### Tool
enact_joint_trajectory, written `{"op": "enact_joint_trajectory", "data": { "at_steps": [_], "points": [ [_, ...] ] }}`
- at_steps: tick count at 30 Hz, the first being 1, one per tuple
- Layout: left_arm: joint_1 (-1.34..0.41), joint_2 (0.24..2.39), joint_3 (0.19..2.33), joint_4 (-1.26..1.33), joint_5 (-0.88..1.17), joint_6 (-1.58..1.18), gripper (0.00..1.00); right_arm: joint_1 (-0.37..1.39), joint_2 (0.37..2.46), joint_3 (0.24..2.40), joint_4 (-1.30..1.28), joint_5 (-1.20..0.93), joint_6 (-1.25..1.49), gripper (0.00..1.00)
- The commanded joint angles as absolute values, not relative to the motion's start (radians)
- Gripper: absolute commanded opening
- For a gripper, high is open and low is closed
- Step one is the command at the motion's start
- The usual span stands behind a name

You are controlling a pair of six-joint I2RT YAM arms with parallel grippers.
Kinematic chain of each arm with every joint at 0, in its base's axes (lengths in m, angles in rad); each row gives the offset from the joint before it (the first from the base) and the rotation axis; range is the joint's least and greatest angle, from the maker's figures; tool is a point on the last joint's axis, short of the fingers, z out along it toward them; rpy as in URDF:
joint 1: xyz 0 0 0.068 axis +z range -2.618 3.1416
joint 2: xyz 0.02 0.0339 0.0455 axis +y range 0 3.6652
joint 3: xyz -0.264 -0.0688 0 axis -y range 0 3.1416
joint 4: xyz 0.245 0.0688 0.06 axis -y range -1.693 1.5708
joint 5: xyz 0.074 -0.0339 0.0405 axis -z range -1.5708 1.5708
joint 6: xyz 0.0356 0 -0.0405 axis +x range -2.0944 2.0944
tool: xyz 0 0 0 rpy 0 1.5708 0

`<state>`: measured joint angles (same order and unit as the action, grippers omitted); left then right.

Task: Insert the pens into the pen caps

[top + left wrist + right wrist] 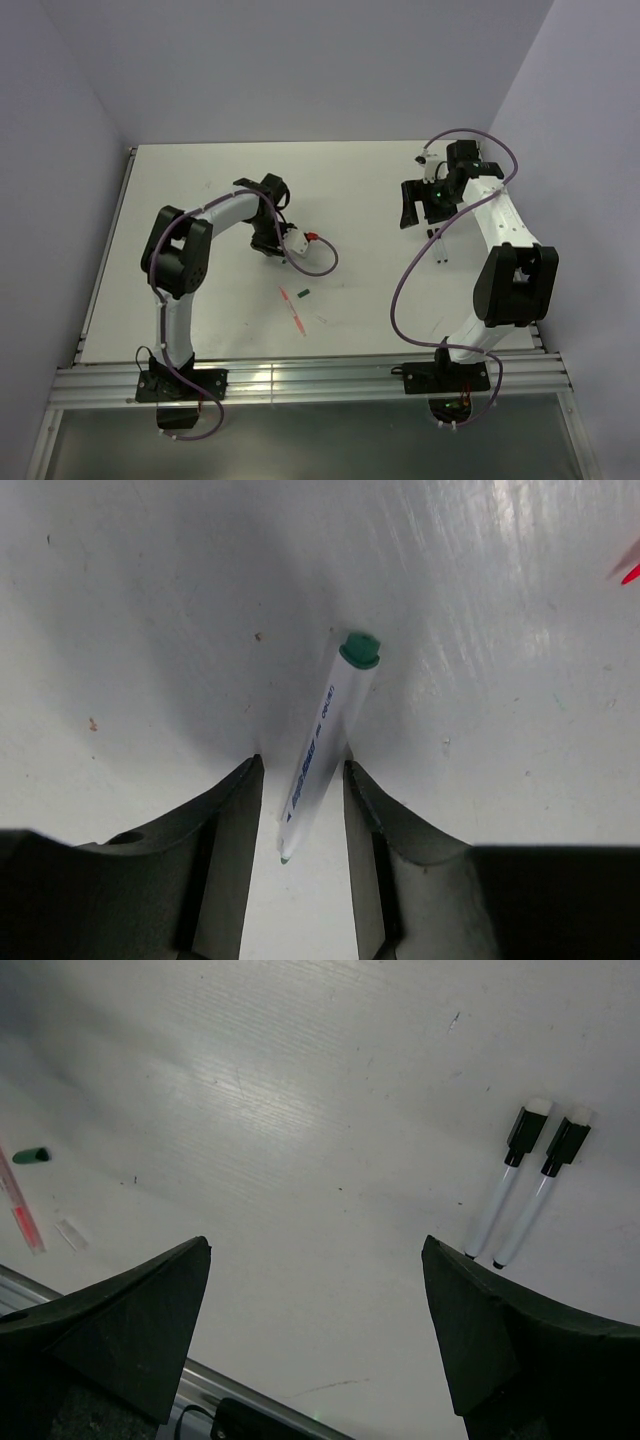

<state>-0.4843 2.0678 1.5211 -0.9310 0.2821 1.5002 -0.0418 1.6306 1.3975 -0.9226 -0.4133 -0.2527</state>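
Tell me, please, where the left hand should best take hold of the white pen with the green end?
Mid-barrel, from straight above, closing across its width: the white pen lies flat on the table, thin and straight, and the left hand straddles that stretch.

Pen [320, 760]: white barrel, blue print, green end. Two more pens [498, 1192] [530, 1205]: white barrels, black caps [527, 1130], white tips. Fourth pen [22, 1210]: red-pink. Loose cap [31, 1155]: dark green. Table [380, 200]: white. Arm cables [465, 130]: purple.
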Motion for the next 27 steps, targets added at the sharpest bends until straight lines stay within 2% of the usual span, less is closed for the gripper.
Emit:
{"op": "enact_joint_trajectory", "data": {
  "at_steps": [1, 5, 11, 12, 19, 27],
  "points": [
    [-0.462, 2.092, 1.47, -0.907, 0.242, 1.568, 0.43, -0.037, 1.617, 1.404, -0.928, -0.434, -0.265, 0.94],
    [-0.457, 2.092, 1.451, -0.908, 0.232, 1.586, 0.33, -0.035, 1.621, 1.404, -0.931, -0.448, -0.262, 0.94],
    [-0.463, 2.063, 1.396, -0.867, 0.219, 1.598, 0.09, -0.026, 1.634, 1.402, -0.934, -0.498, -0.252, 0.93],
    [-0.471, 2.048, 1.367, -0.811, 0.216, 1.568, 0.0, -0.018, 1.631, 1.402, -0.931, -0.505, -0.247, 0.93],
    [-0.505, 1.659, 1.227, -0.617, 0.248, 1.635, 0.0, 0.015, 1.62, 1.485, -0.91, -0.701, -0.215, 0.92],
    [-0.583, 1.286, 0.951, -0.185, 0.32, 1.798, 0.0, 0.175, 1.568, 1.485, -0.829, -0.874, -0.135, 0.92]
  ]
}}
